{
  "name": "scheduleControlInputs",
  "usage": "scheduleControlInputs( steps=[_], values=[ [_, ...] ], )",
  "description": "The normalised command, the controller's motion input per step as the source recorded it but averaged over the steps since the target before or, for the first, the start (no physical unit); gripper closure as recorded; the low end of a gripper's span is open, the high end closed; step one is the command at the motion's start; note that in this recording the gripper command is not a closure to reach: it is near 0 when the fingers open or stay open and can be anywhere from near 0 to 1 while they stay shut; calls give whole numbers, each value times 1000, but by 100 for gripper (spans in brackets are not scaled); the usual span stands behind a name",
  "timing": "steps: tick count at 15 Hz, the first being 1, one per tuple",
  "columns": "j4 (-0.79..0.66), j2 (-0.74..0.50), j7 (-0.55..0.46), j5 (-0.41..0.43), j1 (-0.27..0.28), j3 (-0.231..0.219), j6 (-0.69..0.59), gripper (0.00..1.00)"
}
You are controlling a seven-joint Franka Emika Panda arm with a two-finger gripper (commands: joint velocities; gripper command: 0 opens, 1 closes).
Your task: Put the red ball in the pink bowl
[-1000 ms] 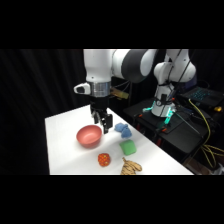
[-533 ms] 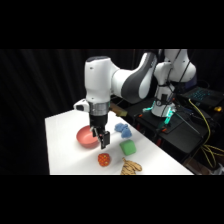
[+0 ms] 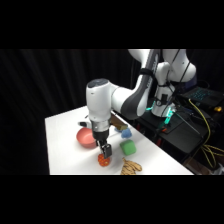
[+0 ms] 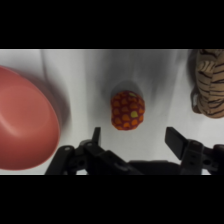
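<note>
The red ball (image 4: 128,110) is small, red-orange and dimpled, and lies on the white table; it shows in the side view as the red ball (image 3: 104,160) near the front edge. The pink bowl (image 3: 86,138) stands just behind and left of it, and fills the left of the wrist view as the pink bowl (image 4: 22,125). My gripper (image 3: 106,151) hangs directly over the ball, close above it. In the wrist view the gripper (image 4: 134,137) is open, its fingers spread either side of the ball and holding nothing.
A green block (image 3: 128,147) and a blue lumpy thing (image 3: 125,133) sit to the right of the bowl. A tan striped object (image 3: 131,167) lies at the front edge, right of the ball, also seen as the striped object (image 4: 209,82). Cables and gear sit off the table's right.
The arm has swung forward and down from above the bowl, bringing the gripper low over the red ball. The objects have not moved.
</note>
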Motion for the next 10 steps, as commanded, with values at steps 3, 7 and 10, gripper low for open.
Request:
scheduleControlInputs(
  steps=[3,7,10],
  values=[
    [79,158,84,54,86,-56,154,0],
    [39,137,80,65,111,-52,154,0],
    [76,98,74,83,106,-54,156,100]
  ],
)
